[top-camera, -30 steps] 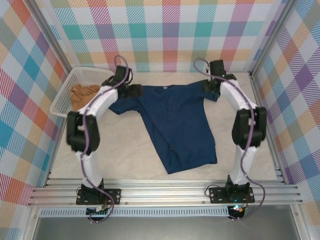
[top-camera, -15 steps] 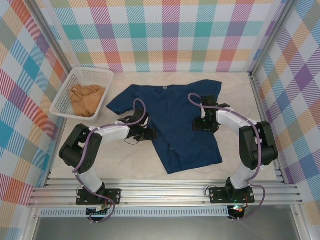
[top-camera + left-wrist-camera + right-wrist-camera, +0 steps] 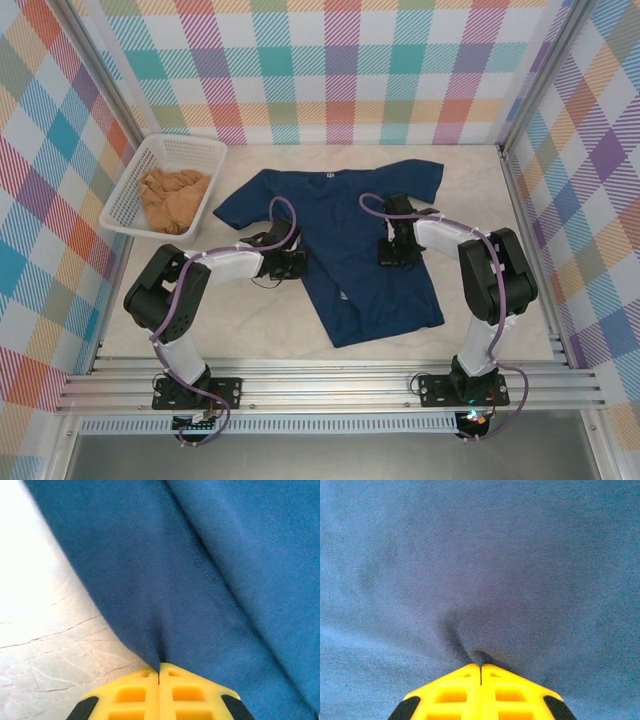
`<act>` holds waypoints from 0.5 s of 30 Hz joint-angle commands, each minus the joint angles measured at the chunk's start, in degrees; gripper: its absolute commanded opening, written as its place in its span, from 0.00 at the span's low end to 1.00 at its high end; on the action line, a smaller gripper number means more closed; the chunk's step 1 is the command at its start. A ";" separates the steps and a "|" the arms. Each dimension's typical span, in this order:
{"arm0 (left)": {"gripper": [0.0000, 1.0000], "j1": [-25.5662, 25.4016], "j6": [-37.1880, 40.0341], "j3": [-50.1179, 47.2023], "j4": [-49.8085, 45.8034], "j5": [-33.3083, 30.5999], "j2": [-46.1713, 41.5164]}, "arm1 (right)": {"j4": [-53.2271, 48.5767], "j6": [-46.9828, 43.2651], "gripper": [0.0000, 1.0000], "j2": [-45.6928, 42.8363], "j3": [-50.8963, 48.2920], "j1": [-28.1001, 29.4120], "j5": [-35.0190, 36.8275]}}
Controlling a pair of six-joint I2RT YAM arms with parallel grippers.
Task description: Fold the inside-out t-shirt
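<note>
In the middle of the worktop (image 3: 250, 320) the t-shirt (image 3: 350, 240) lies spread out, not yet folded. The left pincer (image 3: 159, 669) is closed on the shirt's left edge and the right pincer (image 3: 480, 667) pinches cloth nearer its right side. Judging from this, every fold is yet to do.

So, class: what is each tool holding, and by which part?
Both hold the navy t-shirt: the left tool pinches its side edge, and the right tool pinches a pucker of cloth on the body.

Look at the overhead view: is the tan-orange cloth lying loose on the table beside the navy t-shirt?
No, the tan-orange cloth lies inside the white basket, apart from the navy t-shirt.
</note>
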 commanded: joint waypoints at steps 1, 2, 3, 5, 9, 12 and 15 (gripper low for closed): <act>0.00 3.24 1.92 -0.99 0.67 -2.53 -3.08 | -1.81 -1.52 0.00 -0.37 1.04 -2.69 2.18; 0.00 4.02 2.26 -1.27 0.45 -2.64 -4.00 | -2.18 -1.87 0.00 -0.82 1.30 -3.27 2.12; 0.00 4.58 2.53 -1.53 -0.06 -2.83 -4.70 | -2.44 -2.17 0.00 -1.26 1.52 -3.71 2.24; 0.00 5.64 2.99 -1.87 -1.23 -3.43 -6.12 | -3.09 -2.79 0.00 -2.35 1.84 -4.52 2.19; 0.00 6.95 3.24 -2.80 -2.72 -4.68 -8.38 | -3.47 -3.06 0.02 -4.00 1.84 -5.50 -0.63; 0.00 7.27 3.26 -3.15 -4.48 -4.86 -9.63 | -3.95 -3.51 0.02 -4.07 2.36 -5.89 -0.44; 0.00 7.27 3.29 -3.71 -7.91 -5.61 -10.45 | -4.03 -3.50 0.02 -4.08 2.93 -5.88 -0.93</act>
